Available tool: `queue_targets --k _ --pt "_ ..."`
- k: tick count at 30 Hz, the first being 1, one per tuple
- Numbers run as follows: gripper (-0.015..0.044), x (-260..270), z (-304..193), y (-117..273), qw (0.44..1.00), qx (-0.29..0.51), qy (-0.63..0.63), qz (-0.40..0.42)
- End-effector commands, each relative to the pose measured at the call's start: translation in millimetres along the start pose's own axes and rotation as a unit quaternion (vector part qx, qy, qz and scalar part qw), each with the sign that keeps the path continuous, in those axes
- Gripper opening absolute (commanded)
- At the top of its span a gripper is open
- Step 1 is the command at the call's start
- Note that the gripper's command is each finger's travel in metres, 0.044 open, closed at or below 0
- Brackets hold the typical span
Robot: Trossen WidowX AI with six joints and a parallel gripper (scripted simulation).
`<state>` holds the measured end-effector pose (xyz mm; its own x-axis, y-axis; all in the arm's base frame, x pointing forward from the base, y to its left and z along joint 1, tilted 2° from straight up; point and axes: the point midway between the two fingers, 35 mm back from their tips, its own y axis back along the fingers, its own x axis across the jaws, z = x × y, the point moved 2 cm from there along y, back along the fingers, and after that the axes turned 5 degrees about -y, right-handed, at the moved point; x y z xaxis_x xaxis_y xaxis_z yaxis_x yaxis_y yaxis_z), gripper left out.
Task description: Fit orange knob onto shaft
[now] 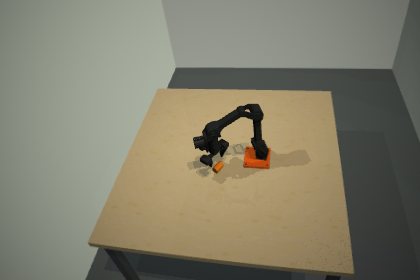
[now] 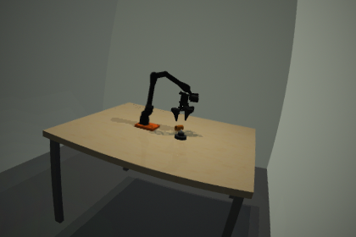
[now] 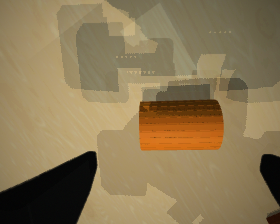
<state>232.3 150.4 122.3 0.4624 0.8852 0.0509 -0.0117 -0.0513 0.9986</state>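
Note:
The orange knob [image 1: 218,167] [image 2: 179,127] [image 3: 181,126] lies on its side on the table. In the wrist view its long axis runs left to right, with its ends towards the two fingers; its hole does not show. My gripper [image 1: 216,159] [image 2: 180,120] [image 3: 176,160] is open and empty, above the knob, with its fingers pointing down. The dark round pedestal [image 2: 180,137] stands close to the knob, nearer the camera in the exterior view; the arm hides it in the top view. The shaft's flat side is too small to tell.
The arm's orange base [image 1: 256,162] [image 2: 147,126] is bolted on the wooden table [image 1: 225,224] [image 2: 106,135], to the right of the knob in the top view. Arm shadows fall around the knob.

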Motion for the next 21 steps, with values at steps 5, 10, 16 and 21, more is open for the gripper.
queue_targets --k 5,10,16,21 --pt "0.044 5.5 -1.1 3.7 0.848 -0.001 0.53 0.0" --pt "0.044 6.8 -1.5 4.3 0.75 -0.001 0.662 0.0" --pt "0.044 7.2 -1.6 4.6 0.701 -0.001 0.714 0.0" --pt "0.044 7.2 -1.6 4.6 0.701 -0.001 0.714 0.0"
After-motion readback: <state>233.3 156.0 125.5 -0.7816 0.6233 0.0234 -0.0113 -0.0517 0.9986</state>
